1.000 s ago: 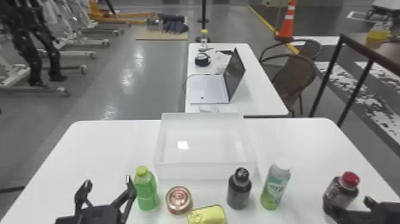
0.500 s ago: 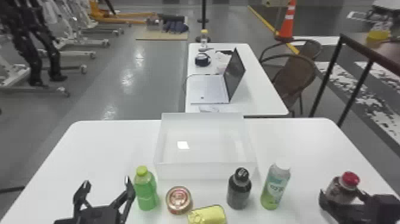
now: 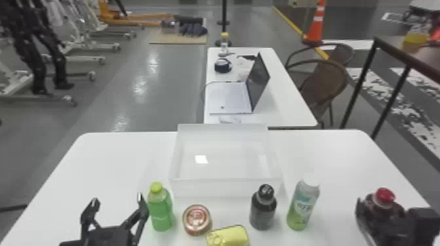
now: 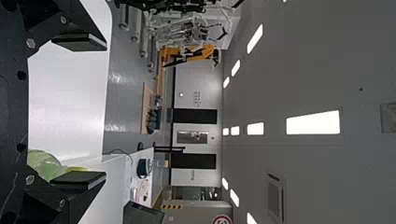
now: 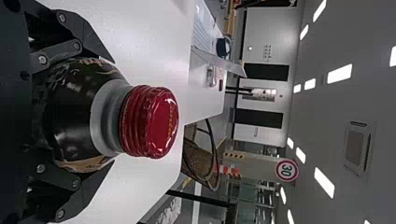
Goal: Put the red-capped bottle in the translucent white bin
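The right gripper clasps the red-capped bottle in its jaws. The left gripper is near the green bottle, jaws spread apart.

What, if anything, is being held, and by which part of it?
The red-capped bottle, by its body below the neck, in the right end effector.

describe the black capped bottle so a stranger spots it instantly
On the nearer white table sits a translucent bin. Before its near wall, toward the right, stands a dark bottle; its black cap sets it apart from the white-capped bottle beside it.
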